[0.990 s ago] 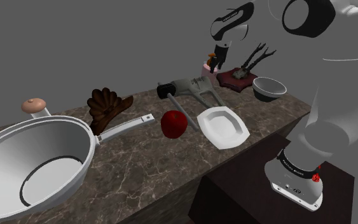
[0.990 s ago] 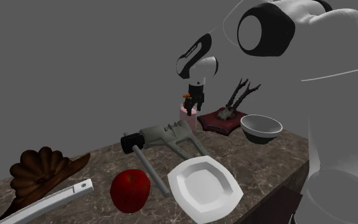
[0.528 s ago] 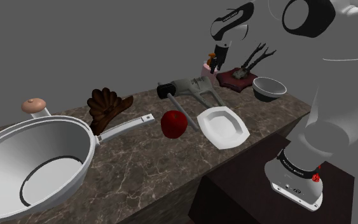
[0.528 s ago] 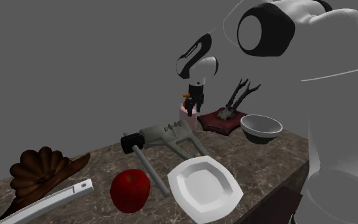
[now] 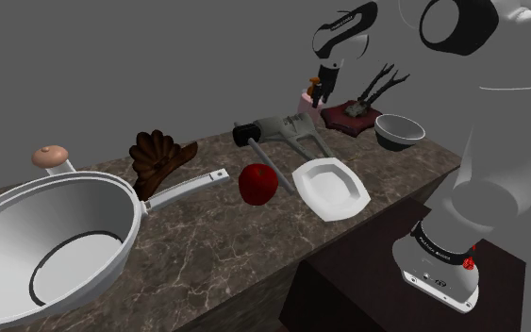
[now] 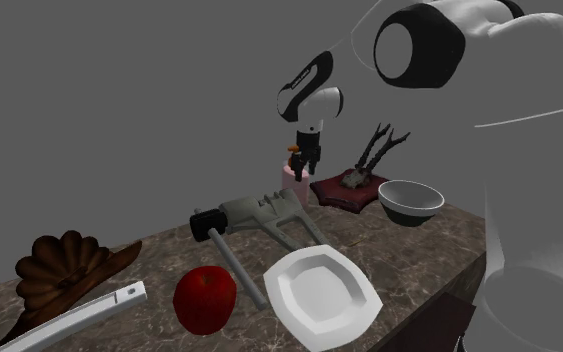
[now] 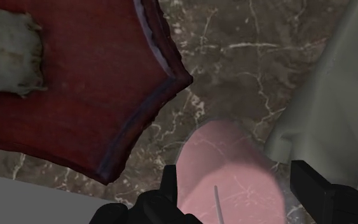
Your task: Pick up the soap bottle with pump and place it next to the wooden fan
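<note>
In the shoulder view the gripper (image 5: 322, 91) hangs at the far end of the counter (image 5: 207, 240), right over the pink soap bottle (image 5: 306, 100). The black fingers cover only part of the bottle, and from here I cannot tell how wide they stand. The wooden fan (image 5: 158, 156) lies well apart from it, towards this view's left, just behind the handle of a big pan (image 5: 56, 236) whose near rim is cut off by the picture's edge. Between fan and bottle lie a red apple (image 5: 257, 183), a white plate (image 5: 328, 189) and a grey tool (image 5: 282, 131). A bowl (image 5: 398, 131) and a dark red base (image 5: 352, 118) with bare branches stand near the bottle.

In the second exterior view the bottle (image 6: 295, 184) stands upright on the counter beside the red base (image 6: 346, 192), its orange pump tip just showing beside the gripper (image 6: 306, 162). The fan (image 6: 64, 265) is far off towards this view's left, partly cut by the lower edge.

In the wrist view the fingers (image 7: 170, 183) stand apart, one on each side of the bottle's pink body (image 7: 225, 156). One is close against it; the other has a thin gap — nothing is clamped. The pump is hidden here. A corner of the red base (image 7: 95, 83) and the grey tool (image 7: 336, 108) flank the bottle.
</note>
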